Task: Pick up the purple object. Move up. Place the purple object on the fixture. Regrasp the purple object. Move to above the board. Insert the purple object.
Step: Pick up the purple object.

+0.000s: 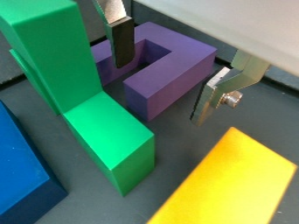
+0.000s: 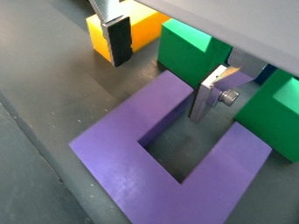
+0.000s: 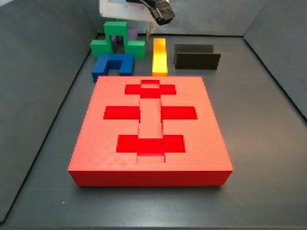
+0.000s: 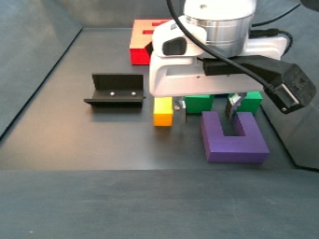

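The purple object lies flat on the dark floor, a U-shaped block that also shows in the other wrist view and in a side view. My gripper is open and still above one of its prongs. One finger is above the slot and the other finger outside the prong, with gaps on both sides. The fixture stands apart to the side, seen too behind the board. The red board fills the near floor. In that side view the purple object is mostly hidden.
A green block stands tight against the purple object. A yellow bar lies just beyond the outer finger, and a blue block sits by the green one. Grey walls enclose the floor.
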Robot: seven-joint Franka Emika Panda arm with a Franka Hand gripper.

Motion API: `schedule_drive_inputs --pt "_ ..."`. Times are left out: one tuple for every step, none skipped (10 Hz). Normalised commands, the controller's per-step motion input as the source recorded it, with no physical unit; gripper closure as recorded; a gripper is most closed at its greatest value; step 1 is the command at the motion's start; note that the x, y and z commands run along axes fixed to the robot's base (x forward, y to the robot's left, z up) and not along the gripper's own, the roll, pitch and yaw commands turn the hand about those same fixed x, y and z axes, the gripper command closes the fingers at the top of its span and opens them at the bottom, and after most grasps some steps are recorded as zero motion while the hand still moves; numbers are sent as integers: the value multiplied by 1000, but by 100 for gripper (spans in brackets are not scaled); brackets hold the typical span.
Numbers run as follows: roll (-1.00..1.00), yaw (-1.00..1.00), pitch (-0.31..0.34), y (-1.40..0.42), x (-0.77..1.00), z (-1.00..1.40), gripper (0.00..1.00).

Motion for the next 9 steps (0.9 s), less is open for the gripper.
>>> schedule_drive_inputs --pt "44 0 -4 -9 -140 -180 0" --pt "47 0 0 -46 -43 -163 0" --pt "43 6 0 -66 0 -126 0" --pt "34 37 0 -106 9 -77 0" --pt "27 46 0 -126 60 -71 0" --pt "20 20 0 -83 6 -83 0" --pt "0 0 0 46 0 0 0" --pt "41 -17 0 166 -103 -263 0" --pt "7 0 0 177 -60 -197 0"
